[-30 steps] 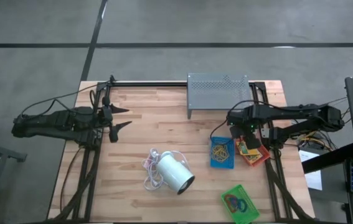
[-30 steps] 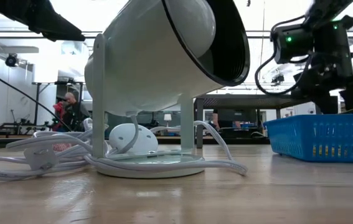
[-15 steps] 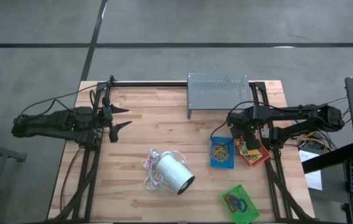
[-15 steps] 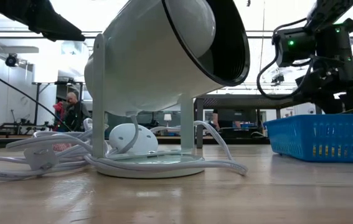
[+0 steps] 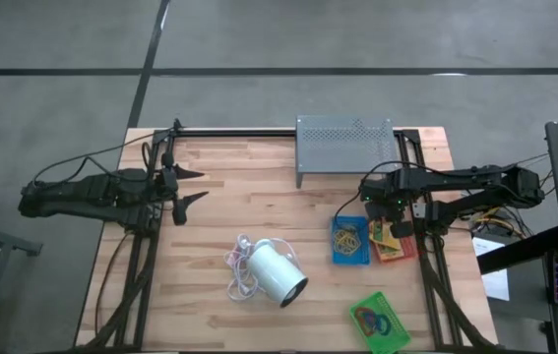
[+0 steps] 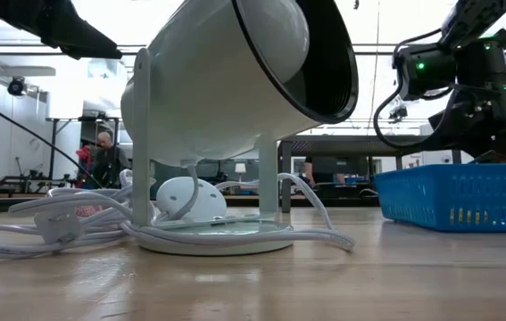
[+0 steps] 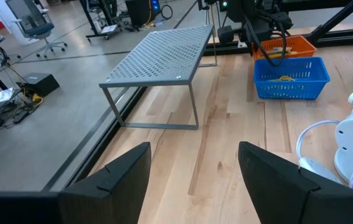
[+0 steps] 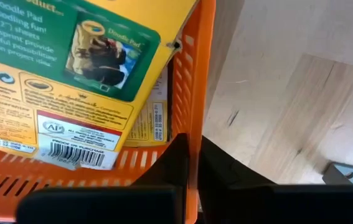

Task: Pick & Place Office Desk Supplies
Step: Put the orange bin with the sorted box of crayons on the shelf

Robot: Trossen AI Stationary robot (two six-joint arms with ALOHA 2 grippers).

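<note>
- Two yellow-orange printed cardboard boxes lie in a slotted orange-red plastic tray near the desk's right edge, just beside a blue mesh-walled plastic tray holding tan rubber bands.
- The right gripper is clenched on the orange-red tray's wall, one finger on each side.
- A green plastic tray with red and blue loops sits near the front right corner.
- The left gripper, fingers spread and empty, hangs near the desk's left edge.
</note>
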